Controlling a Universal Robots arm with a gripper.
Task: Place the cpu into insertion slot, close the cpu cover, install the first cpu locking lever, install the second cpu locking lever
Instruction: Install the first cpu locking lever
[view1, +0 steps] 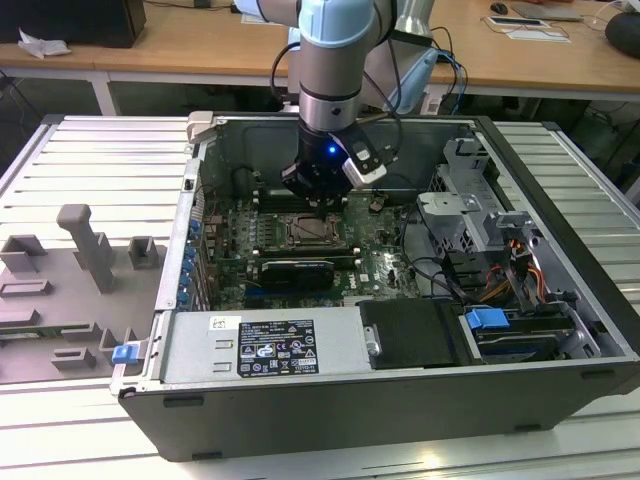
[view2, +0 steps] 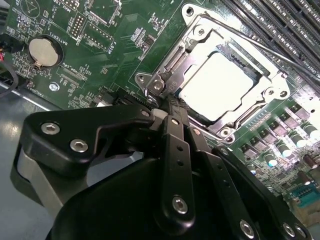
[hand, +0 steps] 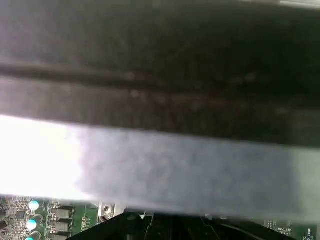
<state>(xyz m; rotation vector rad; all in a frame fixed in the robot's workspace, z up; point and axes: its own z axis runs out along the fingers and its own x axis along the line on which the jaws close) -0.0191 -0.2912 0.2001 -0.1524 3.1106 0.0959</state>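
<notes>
Setting: an open computer case (view1: 400, 400) is seen in the exterior view, with a green board (view1: 230, 250) lying flat inside it.
Pincer: the pincer (view2: 172, 107) is lowered over the board, its tips brought together just at the near corner of the socket; nothing is seen held between them.
Chip: the cpu (view2: 217, 82) is seated in the insertion slot (view2: 245, 67), directly ahead of the pincer tips, its pale metal top showing.
Cover: the cpu cover (view2: 187, 62) is judged to be folded down flat around the chip, with the chip showing through its window.
Levers: a thin locking lever (view2: 280, 52) is seen running along the far side of the socket; whether either lever is hooked home cannot be told.
Progress: placing and covering appear done; the levers are judged to be the work in hand.
</notes>
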